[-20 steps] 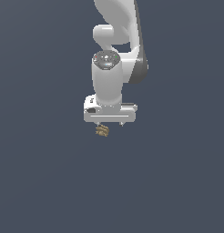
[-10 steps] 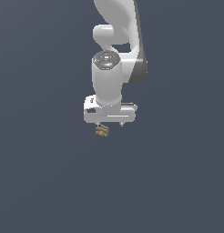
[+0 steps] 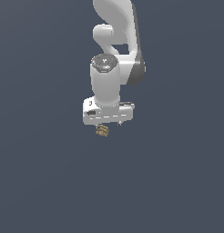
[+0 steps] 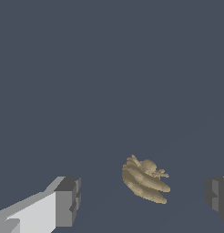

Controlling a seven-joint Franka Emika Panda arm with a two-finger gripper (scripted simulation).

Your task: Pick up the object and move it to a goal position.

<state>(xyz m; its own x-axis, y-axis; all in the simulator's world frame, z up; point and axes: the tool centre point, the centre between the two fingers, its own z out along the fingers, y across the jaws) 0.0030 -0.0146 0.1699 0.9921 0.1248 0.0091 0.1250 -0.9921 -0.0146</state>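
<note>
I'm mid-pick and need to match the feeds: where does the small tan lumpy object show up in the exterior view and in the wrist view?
Exterior view: the object sits just under the white gripper, near the picture's middle.
Wrist view: the object lies between the two dark fingertips, touching neither.
Shared landmark: the gripper's fingers, either side of the object.

Smooth, glossy white plastic-looking gripper [image 3: 108, 122] with matt grey finger pads [image 4: 68, 201]; between them, a matt tan-gold, ridged, lumpy object [image 4: 144, 179].
</note>
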